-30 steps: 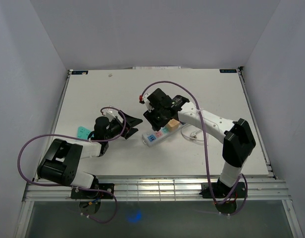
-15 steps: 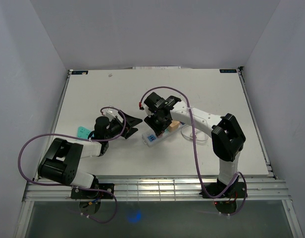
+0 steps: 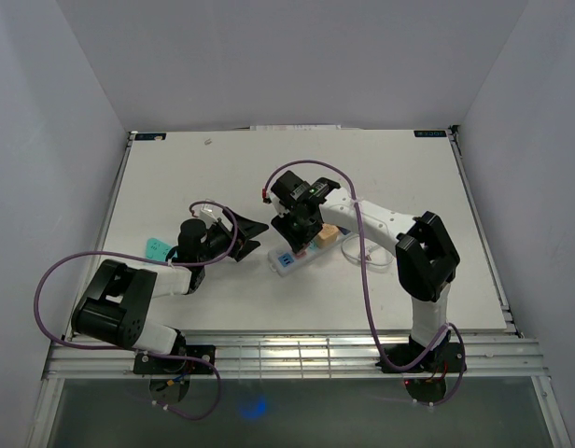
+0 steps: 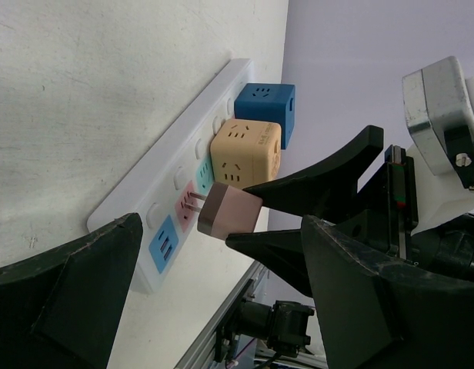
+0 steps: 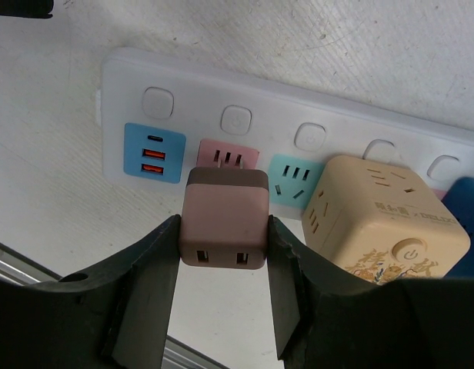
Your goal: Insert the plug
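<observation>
The plug, a pink cube with a brown front band, is pinched at its sides by my right gripper, which is shut on it. Its prongs point at the pink socket of the white power strip, with the tips at the socket face and the body standing off it. From above, the right gripper hovers over the strip's near-left end. My left gripper is open just left of the strip, holding nothing. In its own view the plug shows between its fingers.
A yellow cube adapter and a blue one sit plugged into the strip to the right of the teal socket. A blue USB panel ends the strip. A teal card lies left; a white cable lies right.
My right gripper has carried the plug almost straight down to the pink socket. The left arm has stayed put, its jaws open.
</observation>
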